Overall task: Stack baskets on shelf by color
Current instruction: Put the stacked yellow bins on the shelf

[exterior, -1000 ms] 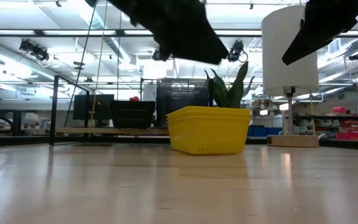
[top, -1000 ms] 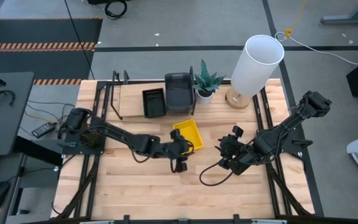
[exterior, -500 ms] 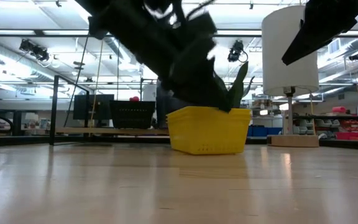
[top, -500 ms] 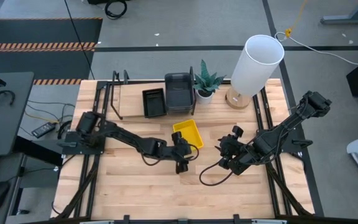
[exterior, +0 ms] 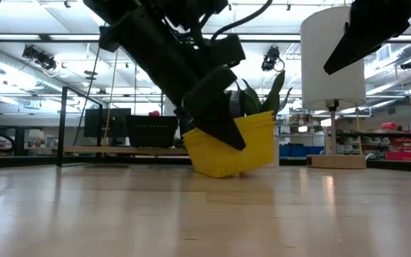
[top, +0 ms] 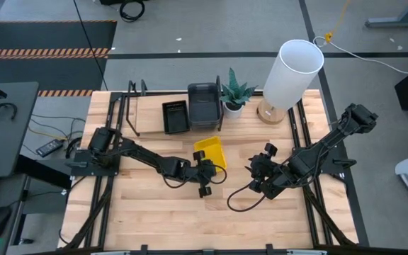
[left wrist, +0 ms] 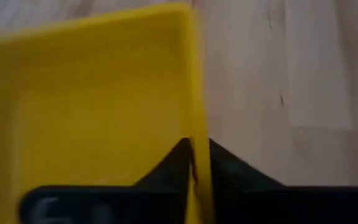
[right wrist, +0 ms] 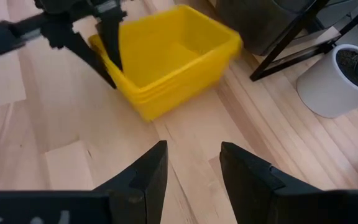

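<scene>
A yellow basket sits tilted on the wooden table, in front of the shelf. It also shows in the low view and the right wrist view. My left gripper is shut on the basket's near side. My right gripper is open and empty, to the basket's right. On the shelf stand a black mesh basket and a dark grey basket. The other baskets are out of the left wrist view. My left gripper pinches the rim of the yellow basket's wall at its near end, one finger inside and one outside. The fingers slant down from the table's left and near side. The basket is tilted, with its lowest edge at the table.
A potted plant and a white lamp stand at the back, right of the shelf. A cable loops on the table by my right gripper. Bare tabletop lies toward the near edge.
My left gripper has come down onto the yellow basket's near side and taken hold of its wall. The basket, which stood flat, is now tipped, with its right end raised in the low view.
</scene>
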Robot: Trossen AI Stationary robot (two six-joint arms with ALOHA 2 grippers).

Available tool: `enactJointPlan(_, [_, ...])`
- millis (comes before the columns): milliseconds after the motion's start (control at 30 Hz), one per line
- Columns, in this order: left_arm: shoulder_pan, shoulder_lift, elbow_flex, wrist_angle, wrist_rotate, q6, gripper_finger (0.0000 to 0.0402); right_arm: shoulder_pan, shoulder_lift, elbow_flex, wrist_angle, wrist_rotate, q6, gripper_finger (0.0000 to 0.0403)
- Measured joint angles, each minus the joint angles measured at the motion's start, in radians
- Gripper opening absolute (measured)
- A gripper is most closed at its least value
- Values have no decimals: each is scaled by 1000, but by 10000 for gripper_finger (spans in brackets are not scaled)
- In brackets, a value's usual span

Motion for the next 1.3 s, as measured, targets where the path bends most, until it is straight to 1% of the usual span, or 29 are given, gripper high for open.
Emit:
enactJointPlan(33, [-2, -8, 0, -12, 4, 0, 29, 0, 0, 0, 0, 0, 0, 153])
enactJointPlan(67, [-5, -17, 0, -21, 8, 2, 19, 0, 0, 0, 0, -1, 0, 153])
enactJointPlan(133, [-13, -41, 1, -50, 13, -3, 18, 2, 0, 0, 0, -1, 1, 153])
enactJointPlan(200, [-27, -76, 0, -124, 16, -24, 20, 2, 0, 0, -1, -3, 2, 153])
enactJointPlan(400, [-101, -246, 0, -417, 10, -128, 18, 8, 0, 0, -2, -6, 2, 153])
enactJointPlan(533, [-157, -365, 0, -535, -40, -177, 18, 8, 0, 0, -3, 0, 0, 153])
enactJointPlan(733, [-176, -521, 0, -739, -139, -218, 18, 8, 0, 0, 5, 1, 2, 153])
enactJointPlan(833, [-155, -584, 0, -866, -160, -219, 18, 8, 0, 0, 8, 1, 2, 153])
enactJointPlan(967, [-95, -643, -2, -1041, -171, -237, 18, 8, 0, 0, 8, 1, 2, 153])
enactJointPlan(1033, [-65, -680, -26, -1069, -192, -238, 18, 8, 0, 0, 8, 1, 2, 153])
enactJointPlan(1133, [-11, -749, -91, -1076, -192, -235, 18, 8, 0, 0, 8, 1, 2, 153])
enactJointPlan(1200, [29, -802, -157, -1080, -190, -222, 18, 8, 0, 0, 8, 1, 2, 153])
enactJointPlan(1300, [87, -872, -252, -1064, -192, -162, 18, 8, 0, 0, 8, 1, 2, 153])
